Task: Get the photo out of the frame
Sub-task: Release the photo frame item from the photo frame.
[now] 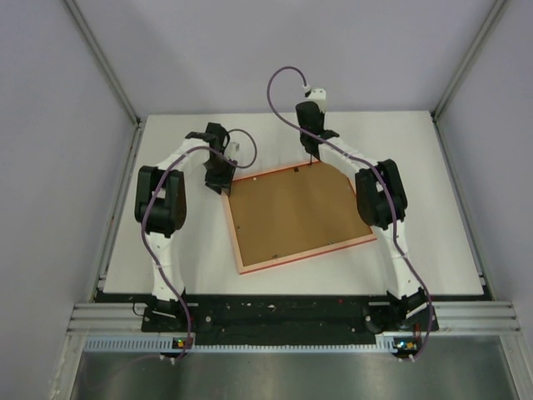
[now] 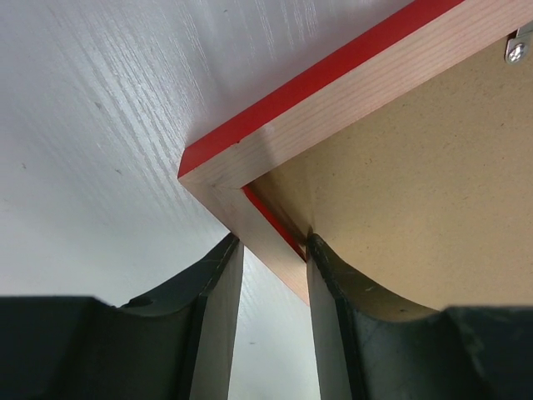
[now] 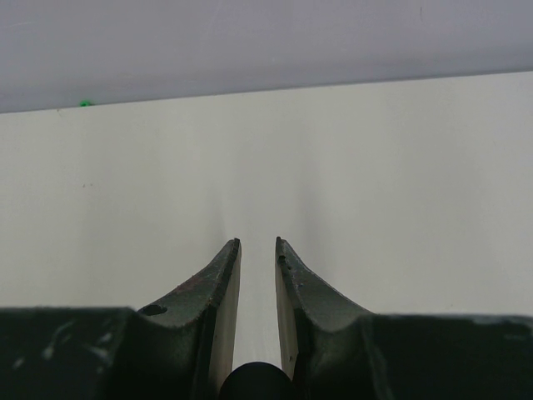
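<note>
The frame lies face down on the white table, its pale wooden rim and red edge showing around the brown backing board. The photo is hidden under that board. My left gripper is at the frame's far left corner. In the left wrist view its jaws straddle the rim beside the corner, one tip on the outer edge and the other against the inner edge by the backing board. My right gripper is raised near the frame's far edge. Its jaws stand a narrow gap apart with a dark, round-ended tool between them.
The white table is walled by grey panels on the left, back and right. A small metal clip with a screw sits on the frame's back rim. Both arms' elbows flank the frame, and purple cables loop above the wrists.
</note>
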Tool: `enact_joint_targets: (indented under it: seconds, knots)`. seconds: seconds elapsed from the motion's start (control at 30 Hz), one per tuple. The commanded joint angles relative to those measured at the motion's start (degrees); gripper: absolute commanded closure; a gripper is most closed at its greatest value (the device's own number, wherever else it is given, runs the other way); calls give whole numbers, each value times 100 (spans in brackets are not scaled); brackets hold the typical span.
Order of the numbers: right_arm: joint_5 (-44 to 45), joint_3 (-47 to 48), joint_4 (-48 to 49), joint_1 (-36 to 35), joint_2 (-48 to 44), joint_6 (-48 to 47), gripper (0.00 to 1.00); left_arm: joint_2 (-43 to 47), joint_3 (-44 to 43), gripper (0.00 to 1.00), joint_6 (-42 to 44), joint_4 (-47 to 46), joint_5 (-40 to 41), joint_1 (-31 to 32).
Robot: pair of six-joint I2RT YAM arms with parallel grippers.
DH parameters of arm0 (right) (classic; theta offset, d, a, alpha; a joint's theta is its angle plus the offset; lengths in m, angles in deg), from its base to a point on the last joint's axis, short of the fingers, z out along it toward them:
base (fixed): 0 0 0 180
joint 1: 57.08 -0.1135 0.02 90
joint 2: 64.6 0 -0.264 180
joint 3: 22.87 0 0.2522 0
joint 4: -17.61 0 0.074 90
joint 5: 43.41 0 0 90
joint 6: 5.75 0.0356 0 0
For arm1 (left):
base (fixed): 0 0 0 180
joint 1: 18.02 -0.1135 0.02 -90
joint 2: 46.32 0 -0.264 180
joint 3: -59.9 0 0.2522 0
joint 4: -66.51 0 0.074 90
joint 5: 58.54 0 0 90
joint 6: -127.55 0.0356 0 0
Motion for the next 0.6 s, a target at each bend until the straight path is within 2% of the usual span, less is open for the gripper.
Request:
enact_joint_targets:
  seconds: [0.0,0.57]
  knots:
    - [-162,247,15,-191,13,139,100,-41,-59,60,-42,-66,-302,47]
    - [-276,230,59,-332,39,25,100,-68,-120,62,-42,-40,-398,56]
